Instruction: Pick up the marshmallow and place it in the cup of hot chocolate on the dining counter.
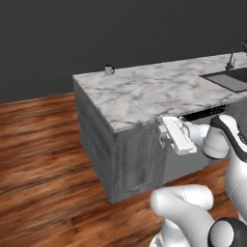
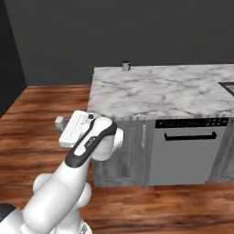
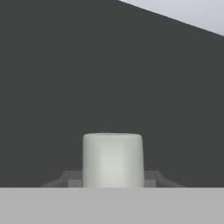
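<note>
A pale cream-white marshmallow (image 3: 113, 159) stands between my gripper (image 3: 113, 182) fingertips (image 3: 73, 181), which are shut on it against a dark wall. In the right base view the marshmallow (image 2: 59, 122) shows at the tip of the gripper (image 2: 63, 124), held left of the dining counter (image 2: 160, 91) and just below its top. The gripper (image 1: 163, 139) hangs in front of the counter's (image 1: 144, 91) near edge. The small grey cup of hot chocolate (image 1: 109, 70) stands on the far corner of the counter, well away from the hand; the cup (image 2: 126, 66) is also small in the right base view.
A sink (image 1: 231, 79) with a faucet (image 1: 230, 59) is set into the counter's right end. A dishwasher front (image 2: 189, 146) with a dark handle sits under the top beside grey cabinets (image 2: 123, 151). Wood floor (image 1: 43, 159) lies open on the left.
</note>
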You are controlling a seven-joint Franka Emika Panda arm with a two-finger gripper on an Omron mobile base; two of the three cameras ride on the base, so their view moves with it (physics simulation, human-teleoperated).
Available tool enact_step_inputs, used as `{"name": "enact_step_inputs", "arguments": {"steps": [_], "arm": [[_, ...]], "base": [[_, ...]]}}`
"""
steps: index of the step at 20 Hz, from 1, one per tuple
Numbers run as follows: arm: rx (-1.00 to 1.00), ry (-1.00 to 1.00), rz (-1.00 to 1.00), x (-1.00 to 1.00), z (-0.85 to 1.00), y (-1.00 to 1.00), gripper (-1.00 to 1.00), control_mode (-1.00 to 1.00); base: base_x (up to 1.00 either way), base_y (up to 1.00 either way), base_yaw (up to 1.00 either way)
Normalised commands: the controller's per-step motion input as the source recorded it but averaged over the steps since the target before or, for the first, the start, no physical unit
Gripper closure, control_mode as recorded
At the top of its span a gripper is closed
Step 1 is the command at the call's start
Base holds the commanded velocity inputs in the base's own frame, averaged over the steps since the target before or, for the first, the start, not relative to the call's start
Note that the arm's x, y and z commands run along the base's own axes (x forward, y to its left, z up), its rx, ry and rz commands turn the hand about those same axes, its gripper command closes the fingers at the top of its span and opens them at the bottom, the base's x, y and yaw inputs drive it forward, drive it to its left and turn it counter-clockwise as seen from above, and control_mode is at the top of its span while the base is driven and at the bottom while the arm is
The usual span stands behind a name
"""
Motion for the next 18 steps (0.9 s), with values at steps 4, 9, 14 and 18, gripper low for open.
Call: {"name": "enact_step_inputs", "arguments": {"steps": [4, 9, 14, 18], "arm": [[0.00, 0.00, 0.00, 0.00, 0.00, 0.00, 1.00, 1.00], [0.00, 0.00, 0.00, 0.00, 0.00, 0.00, 1.00, 1.00], [0.00, 0.00, 0.00, 0.00, 0.00, 0.00, 1.00, 1.00], [0.00, 0.00, 0.00, 0.00, 0.00, 0.00, 1.00, 1.00]], "base": [[0.40, 1.00, -0.28], [0.50, 1.00, -0.33], [0.67, 1.00, -0.35], [0.81, 1.00, -0.36]]}}
